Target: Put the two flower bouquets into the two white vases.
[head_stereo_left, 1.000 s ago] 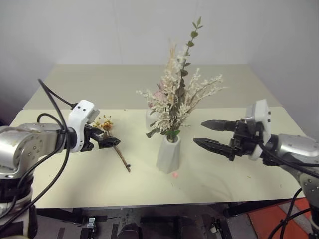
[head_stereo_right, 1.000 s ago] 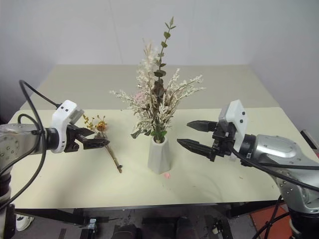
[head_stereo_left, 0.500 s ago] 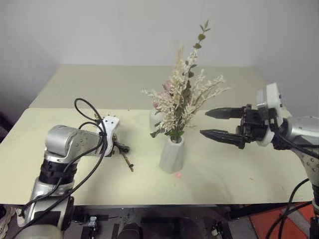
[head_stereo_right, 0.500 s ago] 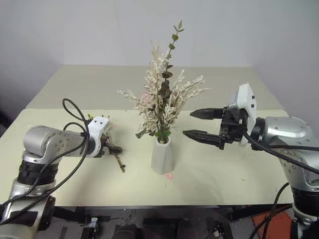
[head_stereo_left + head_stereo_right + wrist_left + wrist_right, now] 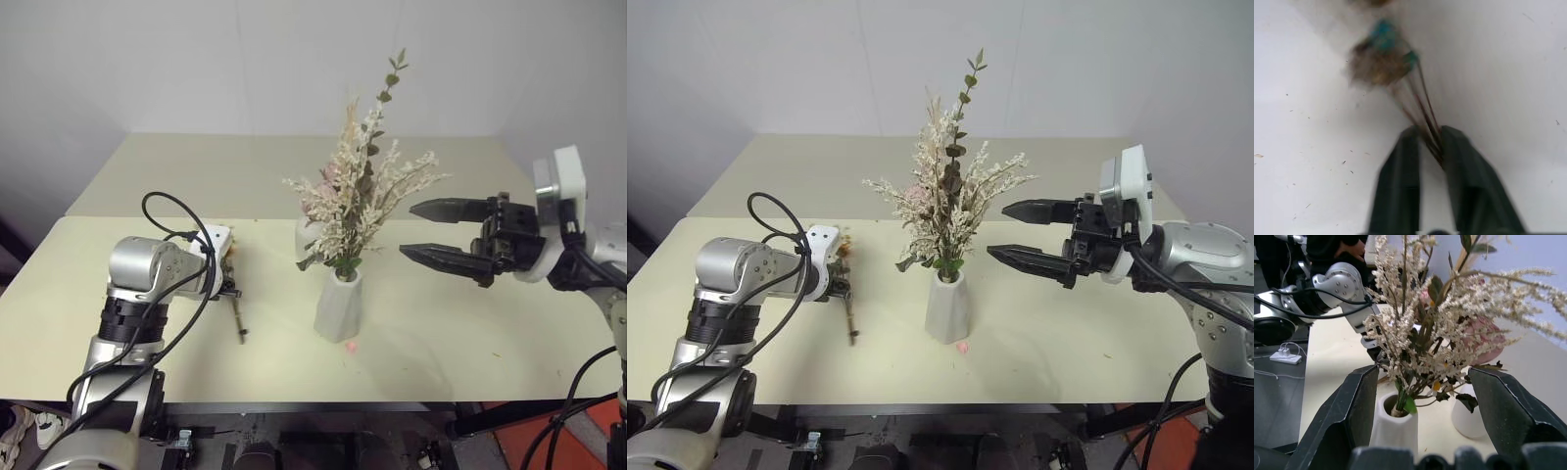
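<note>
From the head views: two white vases on the pale table. Tall vase in the middle, upright, with the big bouquet of cream sprigs, one pink bloom and green leaves standing in it. Short round vase just behind it, partly hidden by the sprigs. One small yellow-orange bunch lying flat on the table, well to the left of the tall vase. Left gripper down at that bunch, clenched on its thin brown stem. Right gripper up in the air to the right of the big bouquet, two black fingers spread wide, holding nothing. From the left wrist: two dark fingers pinched on a few thin stems, blurry bloom past the tips. From the right wrist: two fingers far apart, both vases and the big bouquet between them, not touched.
</note>
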